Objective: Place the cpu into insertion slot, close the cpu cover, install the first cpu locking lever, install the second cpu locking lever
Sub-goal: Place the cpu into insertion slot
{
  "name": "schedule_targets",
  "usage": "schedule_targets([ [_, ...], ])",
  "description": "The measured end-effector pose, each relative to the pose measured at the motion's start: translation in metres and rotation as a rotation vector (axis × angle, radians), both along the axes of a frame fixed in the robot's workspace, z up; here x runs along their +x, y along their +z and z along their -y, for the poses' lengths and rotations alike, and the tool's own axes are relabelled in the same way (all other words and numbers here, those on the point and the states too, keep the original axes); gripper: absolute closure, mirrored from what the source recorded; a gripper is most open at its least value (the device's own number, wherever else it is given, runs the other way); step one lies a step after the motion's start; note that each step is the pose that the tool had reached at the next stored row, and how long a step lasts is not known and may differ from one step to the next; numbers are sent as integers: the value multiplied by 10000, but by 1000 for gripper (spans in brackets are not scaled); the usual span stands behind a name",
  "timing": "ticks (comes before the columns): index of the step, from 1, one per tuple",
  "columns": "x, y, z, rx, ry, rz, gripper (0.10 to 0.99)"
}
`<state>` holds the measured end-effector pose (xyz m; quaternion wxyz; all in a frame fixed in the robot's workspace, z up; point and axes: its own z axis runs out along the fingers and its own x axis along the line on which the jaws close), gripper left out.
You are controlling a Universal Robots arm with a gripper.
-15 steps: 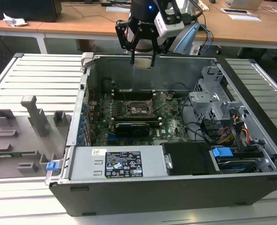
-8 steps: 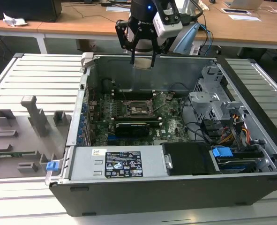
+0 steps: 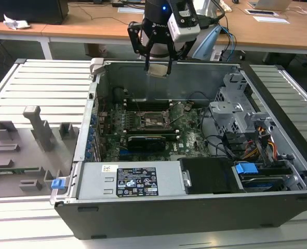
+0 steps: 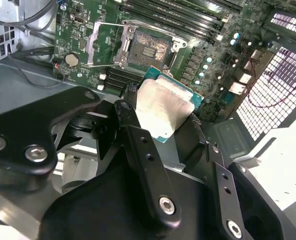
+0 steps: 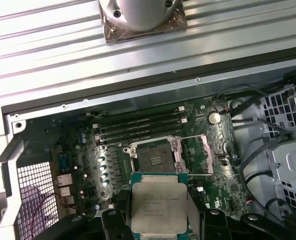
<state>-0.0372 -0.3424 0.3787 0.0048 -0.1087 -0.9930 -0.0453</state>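
My gripper (image 3: 158,67) hangs above the open computer case, shut on the cpu (image 3: 158,70), a flat square chip with a silver-grey top. In both wrist views the cpu (image 5: 155,204) (image 4: 163,106) sits between the black fingers (image 5: 112,222) (image 4: 132,135). Well below it on the green motherboard lies the insertion slot (image 3: 154,120) (image 5: 155,159) (image 4: 146,50), a dark, bare square recess. The cpu cover (image 5: 207,151) (image 4: 100,45) is swung open beside the slot. Thin wire locking levers (image 5: 194,138) stand raised next to it.
Long memory slots (image 5: 137,125) run beside the socket. A black expansion card (image 3: 148,141) lies nearer the power supply (image 3: 132,181). A metal drive cage (image 3: 236,111) and cables (image 3: 257,148) fill the exterior view's right. Grey fixtures (image 3: 23,150) stand outside the case on the left.
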Motion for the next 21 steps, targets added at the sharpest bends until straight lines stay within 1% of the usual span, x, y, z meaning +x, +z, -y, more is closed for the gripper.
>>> schedule_targets([
  [12,-15,-5,0,-1,-764,0,545],
  [21,-35,-7,0,1,-1119,0,545],
])
